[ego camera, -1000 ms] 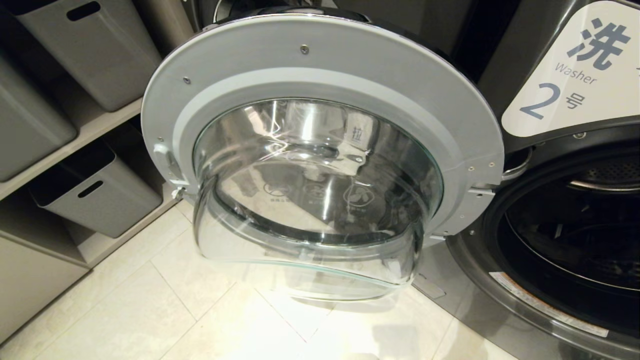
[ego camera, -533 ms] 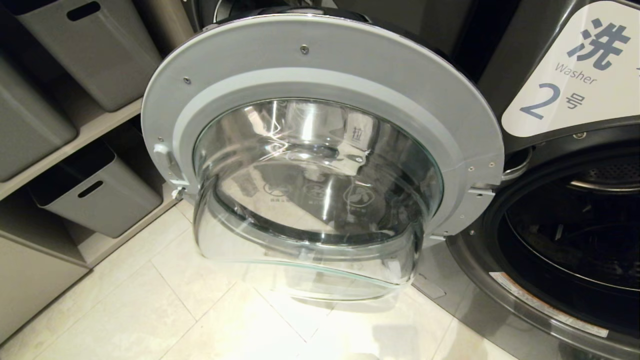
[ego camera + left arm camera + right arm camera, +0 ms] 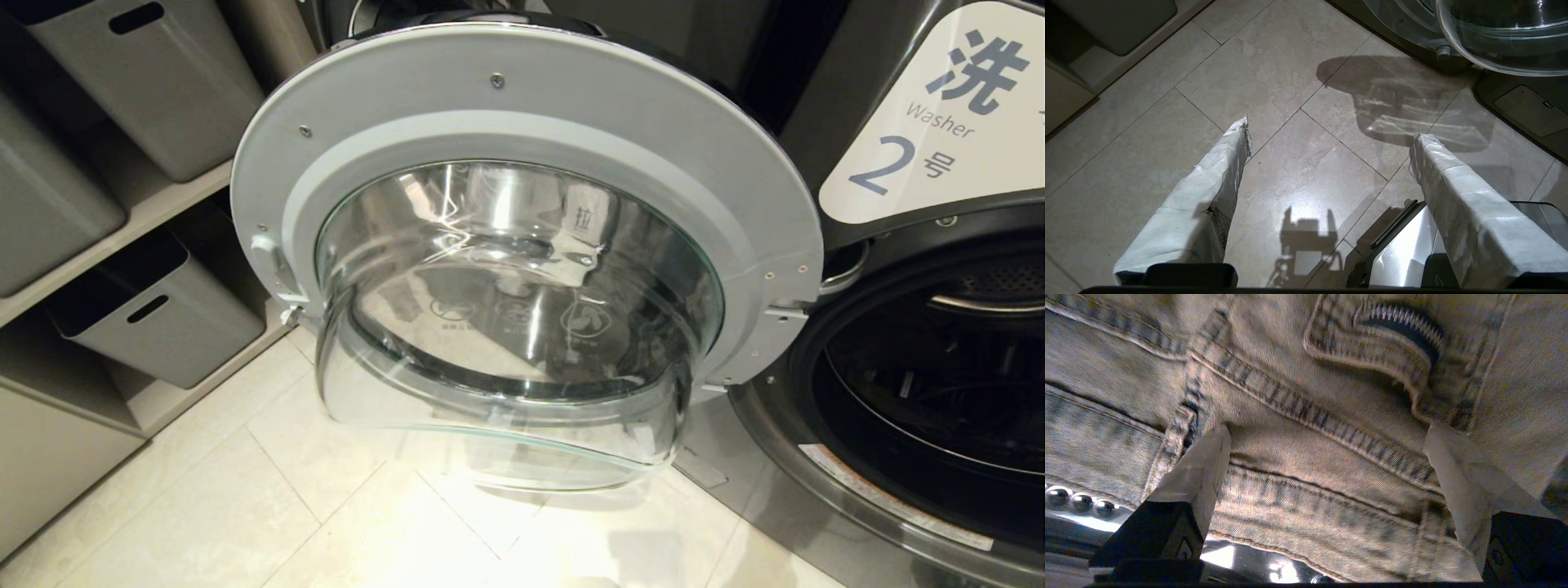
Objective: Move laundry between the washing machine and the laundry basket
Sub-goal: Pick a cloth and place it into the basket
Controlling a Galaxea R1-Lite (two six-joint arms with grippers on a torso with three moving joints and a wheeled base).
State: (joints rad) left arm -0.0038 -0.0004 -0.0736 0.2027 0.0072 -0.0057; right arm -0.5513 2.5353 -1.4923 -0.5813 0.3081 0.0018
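Right hand point(image 3: 1327, 457) is spread wide, fingers pressed against denim jeans point(image 3: 1306, 396) in the washer drum, seams running diagonally between them. Left hand point(image 3: 1329, 143) hangs wide open over floor tiles point(image 3: 1290, 81), glass door point(image 3: 1502, 36) just ahead.

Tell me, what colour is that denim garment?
Faded grey-brown denim garment, with darker stitched seams; the right wrist view shows it best.

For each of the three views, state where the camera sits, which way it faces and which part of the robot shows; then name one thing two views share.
Head view: on the robot's head, facing forward and down at the open door and drum; no arm shows.
Left wrist view: behind the left gripper, facing down at the floor; its open fingers show.
Right wrist view: behind the right gripper, facing denim close up; open fingers straddle it.
Shared: head and left wrist views both show the door's glass and the floor.
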